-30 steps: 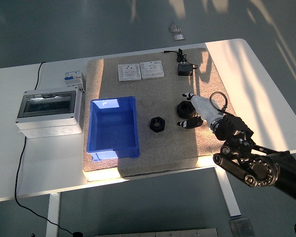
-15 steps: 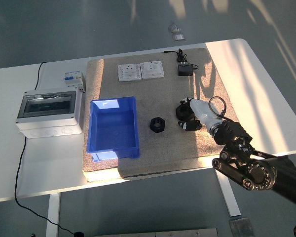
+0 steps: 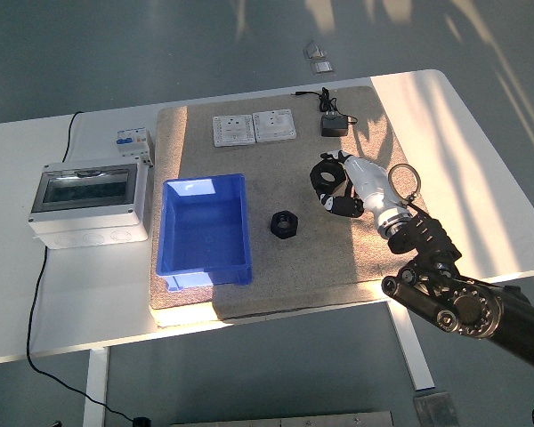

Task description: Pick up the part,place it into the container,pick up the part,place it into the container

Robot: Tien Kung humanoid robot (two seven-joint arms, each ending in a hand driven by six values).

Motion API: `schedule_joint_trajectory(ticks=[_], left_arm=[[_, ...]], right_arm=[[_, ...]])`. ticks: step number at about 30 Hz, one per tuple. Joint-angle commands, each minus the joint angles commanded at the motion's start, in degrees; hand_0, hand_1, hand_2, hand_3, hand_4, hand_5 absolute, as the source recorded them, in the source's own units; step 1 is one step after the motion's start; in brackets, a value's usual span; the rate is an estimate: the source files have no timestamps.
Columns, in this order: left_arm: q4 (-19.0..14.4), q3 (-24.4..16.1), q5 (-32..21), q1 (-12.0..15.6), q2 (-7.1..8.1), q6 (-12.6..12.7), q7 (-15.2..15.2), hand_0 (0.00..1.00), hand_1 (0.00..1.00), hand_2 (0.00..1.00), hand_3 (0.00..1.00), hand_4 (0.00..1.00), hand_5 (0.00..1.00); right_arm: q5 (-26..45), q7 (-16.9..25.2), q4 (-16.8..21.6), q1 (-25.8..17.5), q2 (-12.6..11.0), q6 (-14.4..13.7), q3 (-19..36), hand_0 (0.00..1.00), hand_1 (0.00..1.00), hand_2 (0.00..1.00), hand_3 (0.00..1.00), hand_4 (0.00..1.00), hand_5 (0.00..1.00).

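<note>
1. The right robot hand has its fingers curled around a black nut-like part, apparently pinching it from the right side; the part has cleared the mat.
2. The blue container sits well to the left of the robot hand, open and apparently bare inside.
3. A second black part lies on the mat between the robot hand and the container, slightly nearer the robot.
4. To do this carry well, I judge the robot hand should hold the part high enough to pass over that second part and the container's right wall.
5. Release only once the part is above the container's floor, not its rim.
6. The left arm is out of view.
</note>
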Motion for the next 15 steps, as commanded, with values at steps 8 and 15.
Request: schedule_joint_trajectory(ticks=[8, 15], left_arm=[[0.0, 0.0, -0.1, 0.0, 0.11, 0.1, 0.1, 0.667, 0.659, 0.702, 0.614, 0.663, 0.617], [0.0, 0.1, -0.1, -0.5, 0.29, 0.0, 0.0, 0.667, 0.659, 0.701, 0.615, 0.664, 0.622]], right_arm=[[2.6, 2.0, 9.2, 3.1, -0.7, 1.5, -3.7, 0.175, 0.218, 0.384, 0.600, 0.285, 0.023], [-4.7, -4.1, 16.7, 8.9, 1.0, 11.5, -11.8, 0.269, 0.302, 0.438, 0.612, 0.286, 0.029]])
